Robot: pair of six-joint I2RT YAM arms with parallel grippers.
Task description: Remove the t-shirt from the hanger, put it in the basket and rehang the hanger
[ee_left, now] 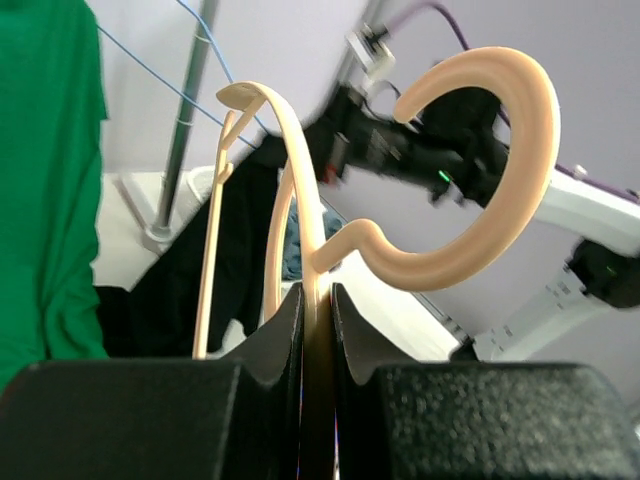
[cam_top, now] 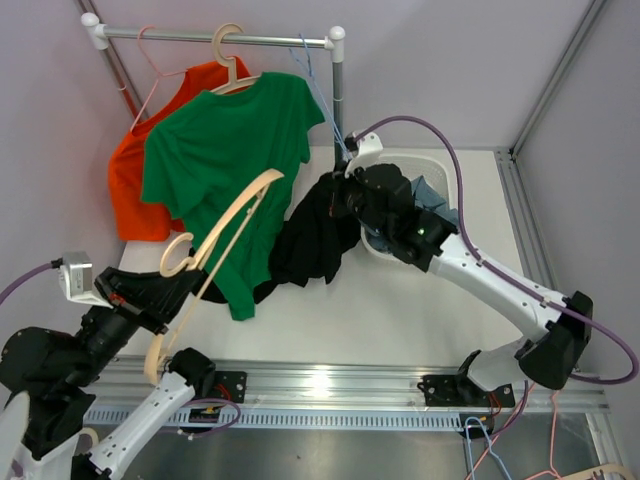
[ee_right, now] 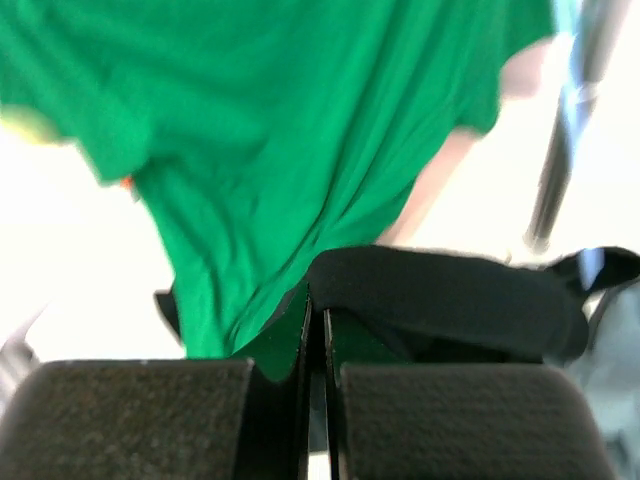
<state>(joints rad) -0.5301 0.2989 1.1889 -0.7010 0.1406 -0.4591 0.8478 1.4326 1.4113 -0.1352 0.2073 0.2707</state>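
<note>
1. The black t-shirt [cam_top: 315,235] hangs bunched just right of the green t-shirt [cam_top: 235,150]. One fold trails under the green t-shirt's hem.
2. The hanger [ee_left: 533,130] slants across the green t-shirt's front and looks bare.
3. The right gripper [cam_top: 350,198], right of the green t-shirt, is pressed together on the black t-shirt's top. It should pull away from the green t-shirt slowly so the trailing fold slides out without snagging.
4. The left gripper [ee_left: 317,300], below the green t-shirt's hem, pinches the hanger's neck. It should hold steady and tilt the far tip off the green cloth.
</note>
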